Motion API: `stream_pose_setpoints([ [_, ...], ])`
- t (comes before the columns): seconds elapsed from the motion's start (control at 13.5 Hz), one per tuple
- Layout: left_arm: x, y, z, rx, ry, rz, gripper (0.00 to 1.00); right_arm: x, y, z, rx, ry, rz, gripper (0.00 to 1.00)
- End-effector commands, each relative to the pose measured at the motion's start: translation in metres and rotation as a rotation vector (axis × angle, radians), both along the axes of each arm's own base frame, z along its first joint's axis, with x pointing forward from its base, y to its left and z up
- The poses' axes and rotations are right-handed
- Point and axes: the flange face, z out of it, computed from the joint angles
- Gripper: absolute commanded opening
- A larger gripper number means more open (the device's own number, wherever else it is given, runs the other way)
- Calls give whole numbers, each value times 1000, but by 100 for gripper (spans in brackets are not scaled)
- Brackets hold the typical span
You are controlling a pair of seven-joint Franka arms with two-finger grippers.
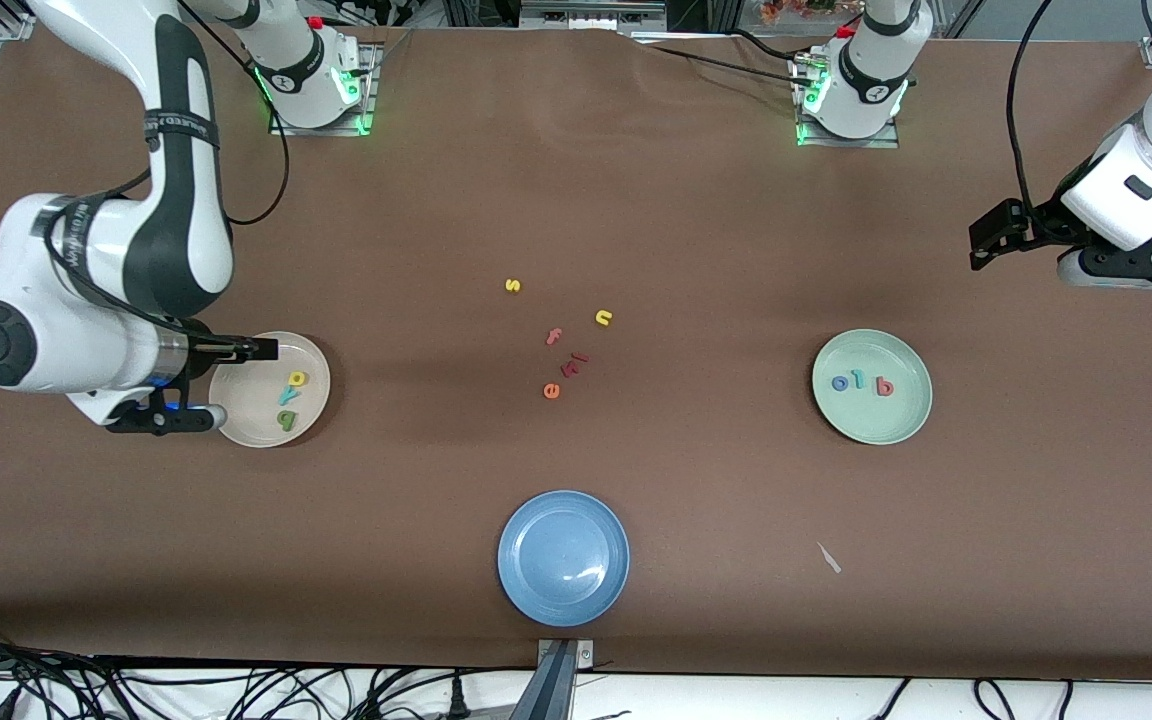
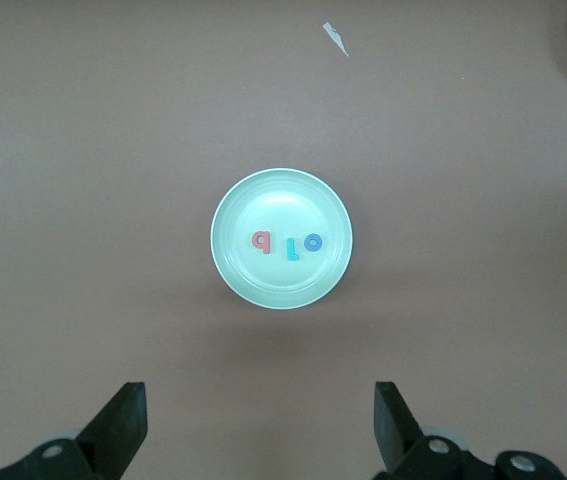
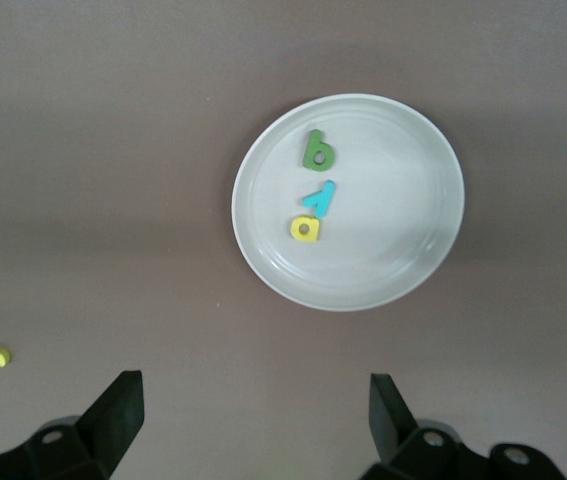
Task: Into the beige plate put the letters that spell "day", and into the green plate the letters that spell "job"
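The beige plate holds a dark green d, a teal y and a yellow a. In the green plate lie a blue o, a teal j and a pinkish-red b. My right gripper hangs open and empty over the table beside the beige plate. My left gripper is open and empty over bare table at the left arm's end.
A blue plate sits near the front edge. Loose letters lie mid-table: a yellow s, a yellow n, a pink f, small red pieces and an orange e. A white scrap lies nearer the camera than the green plate.
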Motion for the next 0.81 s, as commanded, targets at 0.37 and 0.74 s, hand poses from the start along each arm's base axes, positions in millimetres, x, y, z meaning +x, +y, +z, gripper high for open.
stream_pose_setpoints([
  [0.37, 5, 2, 3, 16, 10, -22, 100, -3, -6, 33, -1, 2, 10, 100],
  [0.74, 4, 2, 3, 16, 10, -24, 100, -6, 0, 36, 7, 20, 20, 100],
])
